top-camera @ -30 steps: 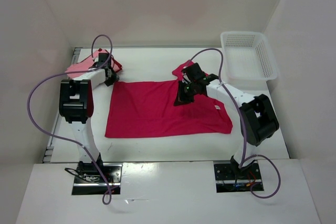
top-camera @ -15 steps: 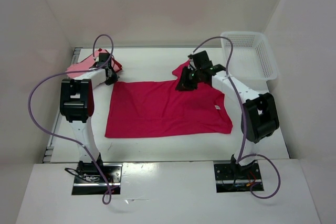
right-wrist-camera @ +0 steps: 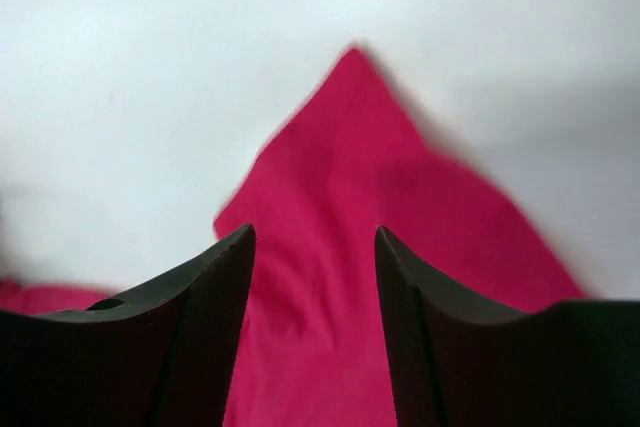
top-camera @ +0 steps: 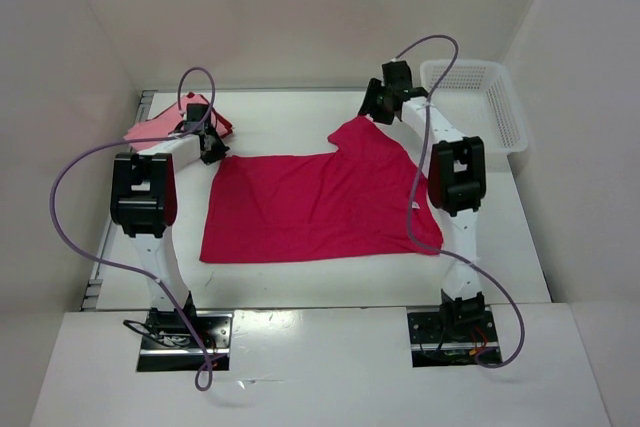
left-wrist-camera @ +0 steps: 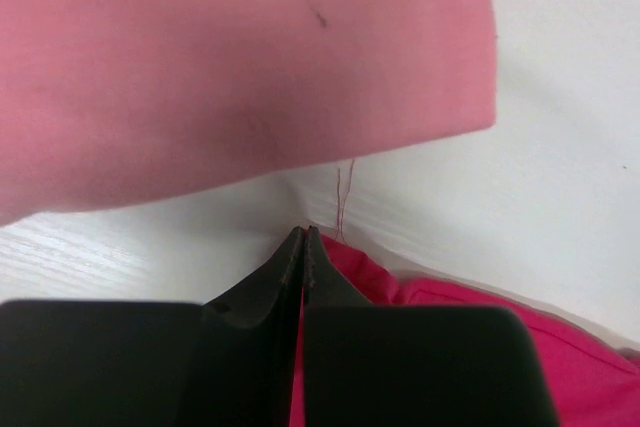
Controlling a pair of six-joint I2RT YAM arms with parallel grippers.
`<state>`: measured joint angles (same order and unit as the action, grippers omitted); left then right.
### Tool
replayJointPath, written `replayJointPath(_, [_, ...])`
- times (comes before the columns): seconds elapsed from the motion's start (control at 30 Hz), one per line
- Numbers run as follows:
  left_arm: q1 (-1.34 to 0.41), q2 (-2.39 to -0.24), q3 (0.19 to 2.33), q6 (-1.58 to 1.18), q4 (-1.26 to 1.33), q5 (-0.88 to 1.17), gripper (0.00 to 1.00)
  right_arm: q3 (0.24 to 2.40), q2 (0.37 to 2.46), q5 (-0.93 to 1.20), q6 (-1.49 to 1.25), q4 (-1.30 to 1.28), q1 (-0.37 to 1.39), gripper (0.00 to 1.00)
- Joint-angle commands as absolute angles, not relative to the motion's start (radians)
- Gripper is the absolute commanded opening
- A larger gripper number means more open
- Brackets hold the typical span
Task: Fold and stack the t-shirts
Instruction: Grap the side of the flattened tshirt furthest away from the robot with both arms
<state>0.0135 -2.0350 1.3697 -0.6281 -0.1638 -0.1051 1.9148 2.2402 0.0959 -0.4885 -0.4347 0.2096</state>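
Note:
A crimson-magenta t-shirt point(top-camera: 320, 202) lies spread flat mid-table, one sleeve pointing to the far right. At the far left a light pink t-shirt point(top-camera: 150, 127) rests over a dark red one point(top-camera: 222, 127). My left gripper point(top-camera: 208, 147) sits at the crimson shirt's far-left corner. In the left wrist view its jaws point(left-wrist-camera: 303, 232) are pressed together with a sliver of crimson cloth point(left-wrist-camera: 590, 357) between them, and the pink shirt point(left-wrist-camera: 240, 57) is just beyond. My right gripper point(top-camera: 375, 107) hovers open above the sleeve point(right-wrist-camera: 350, 167), holding nothing.
A white mesh basket point(top-camera: 475, 107) stands at the far right, close beside the right arm's wrist. White walls enclose the table on the left, back and right. Purple cables loop above both arms.
The right gripper opened, let go of the sleeve and drew back toward the far wall; the sleeve now lies flat. The left gripper shut at the shirt's far-left corner.

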Motion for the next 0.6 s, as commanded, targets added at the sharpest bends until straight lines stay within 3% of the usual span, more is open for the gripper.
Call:
replayJointPath(0.0, [0.015,-1.964,1.364,-0.612,-0.132,-0.077,0.02,2.126,2.381,0.011,-0.422,-0.515,0.218,0.59])
replayJointPath(0.27, [0.015,-1.954,1.384,-0.612,-0.132,-0.066,0.0,2.806,2.775,-0.077,-0.364,-0.777,0.218,0.62])
replayJointPath(0.57, [0.015,-1.945,1.374,-0.612,-0.141,-0.066,0.0,2.78,2.801,-0.005,-0.354,-0.747,0.218,0.63])
